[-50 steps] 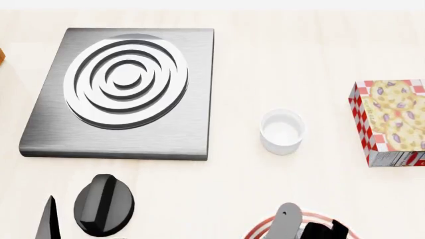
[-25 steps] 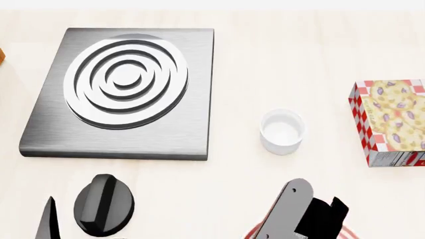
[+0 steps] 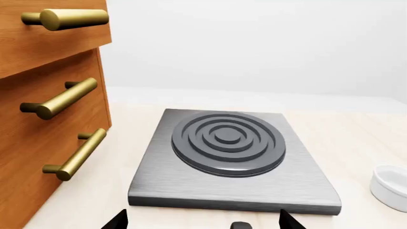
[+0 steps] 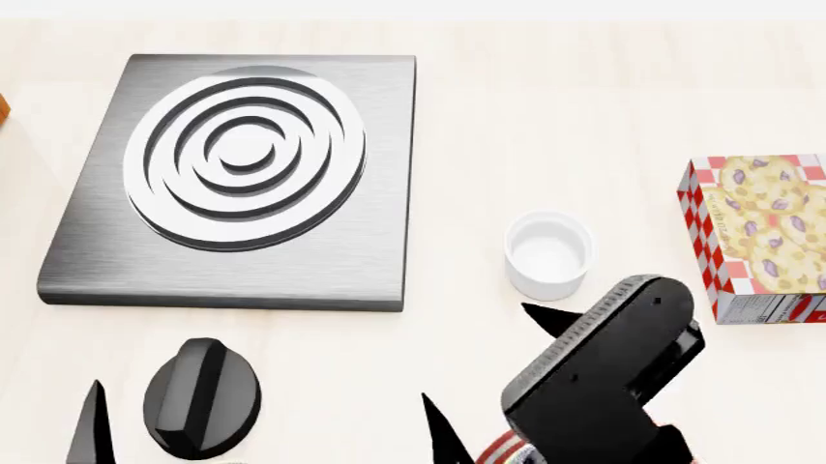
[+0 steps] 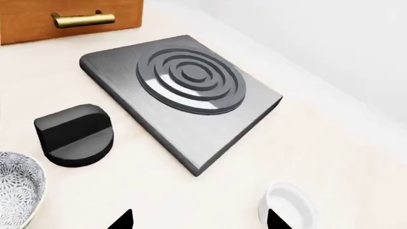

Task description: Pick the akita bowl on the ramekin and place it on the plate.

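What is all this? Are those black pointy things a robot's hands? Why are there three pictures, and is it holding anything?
Yes, it is a robot with two arms, drawn by a computer program. One picture comes from a camera on its head, looking down at the pale wooden table. The other two come from cameras beside each hand. The black points are the fingertips of the right gripper and the left gripper. Both are open and hold nothing. On the table lie a grey metal hotplate with rings, a round black knob, a small white cup and a red-checked cookie box. The right hand's camera also sees a speckled grey-and-white bowl. A red-ringed white plate peeks out under the right arm.
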You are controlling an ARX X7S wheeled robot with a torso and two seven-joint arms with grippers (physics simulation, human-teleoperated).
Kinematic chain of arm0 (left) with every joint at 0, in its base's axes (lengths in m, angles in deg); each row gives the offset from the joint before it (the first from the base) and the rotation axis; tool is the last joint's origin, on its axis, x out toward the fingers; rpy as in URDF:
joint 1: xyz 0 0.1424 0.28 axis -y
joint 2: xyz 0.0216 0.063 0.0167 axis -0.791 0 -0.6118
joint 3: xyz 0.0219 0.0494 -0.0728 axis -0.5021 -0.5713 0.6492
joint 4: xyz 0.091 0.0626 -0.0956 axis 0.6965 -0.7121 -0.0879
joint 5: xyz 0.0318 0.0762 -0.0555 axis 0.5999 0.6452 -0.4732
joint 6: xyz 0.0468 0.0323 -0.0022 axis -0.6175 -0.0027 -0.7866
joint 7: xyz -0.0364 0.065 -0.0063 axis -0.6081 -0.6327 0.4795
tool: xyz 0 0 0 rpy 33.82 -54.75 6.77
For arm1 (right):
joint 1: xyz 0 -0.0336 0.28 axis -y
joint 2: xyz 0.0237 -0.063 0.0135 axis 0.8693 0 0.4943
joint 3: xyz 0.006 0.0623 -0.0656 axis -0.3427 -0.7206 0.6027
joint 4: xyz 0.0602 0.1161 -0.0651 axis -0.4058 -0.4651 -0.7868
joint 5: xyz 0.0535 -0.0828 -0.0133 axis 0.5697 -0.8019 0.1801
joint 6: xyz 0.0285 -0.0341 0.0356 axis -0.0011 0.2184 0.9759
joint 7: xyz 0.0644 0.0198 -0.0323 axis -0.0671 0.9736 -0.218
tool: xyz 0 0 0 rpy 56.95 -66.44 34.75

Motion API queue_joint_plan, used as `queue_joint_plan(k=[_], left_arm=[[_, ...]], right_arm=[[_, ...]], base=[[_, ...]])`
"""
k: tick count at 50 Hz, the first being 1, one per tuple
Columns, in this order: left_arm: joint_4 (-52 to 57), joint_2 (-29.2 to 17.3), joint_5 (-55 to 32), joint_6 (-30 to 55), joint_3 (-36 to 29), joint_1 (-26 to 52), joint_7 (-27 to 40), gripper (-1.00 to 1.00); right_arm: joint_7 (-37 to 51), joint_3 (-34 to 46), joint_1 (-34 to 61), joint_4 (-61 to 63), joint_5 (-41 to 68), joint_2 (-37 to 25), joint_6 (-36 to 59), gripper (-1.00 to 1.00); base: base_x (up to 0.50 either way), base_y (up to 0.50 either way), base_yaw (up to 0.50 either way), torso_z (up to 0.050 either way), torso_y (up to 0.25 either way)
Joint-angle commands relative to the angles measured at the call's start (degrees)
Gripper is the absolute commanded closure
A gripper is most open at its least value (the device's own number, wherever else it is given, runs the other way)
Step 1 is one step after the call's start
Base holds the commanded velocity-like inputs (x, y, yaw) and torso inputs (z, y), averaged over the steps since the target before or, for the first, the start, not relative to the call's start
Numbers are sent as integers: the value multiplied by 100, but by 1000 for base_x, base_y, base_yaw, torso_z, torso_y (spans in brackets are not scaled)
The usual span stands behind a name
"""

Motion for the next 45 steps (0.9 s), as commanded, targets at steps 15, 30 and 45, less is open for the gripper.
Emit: queue_joint_plan(k=[15, 30, 45], left_arm=[[-36, -46, 72, -134, -34, -20, 8, -100], [-8, -71, 95, -215, -71, -33, -3, -100], [-23, -90, 102, -262, -94, -21, -2, -100]], right_arm=[[1052, -1238, -587, -350, -297, 954, -1591, -100], [1267, -1664, -1013, -406, -502, 1246, -2356, -100], [1342, -2025, -1425, -292, -1045, 1499, -3462, -100]], base=[[0, 0, 0, 0, 0], [0, 0, 0, 0, 91], [0, 0, 0, 0, 250]])
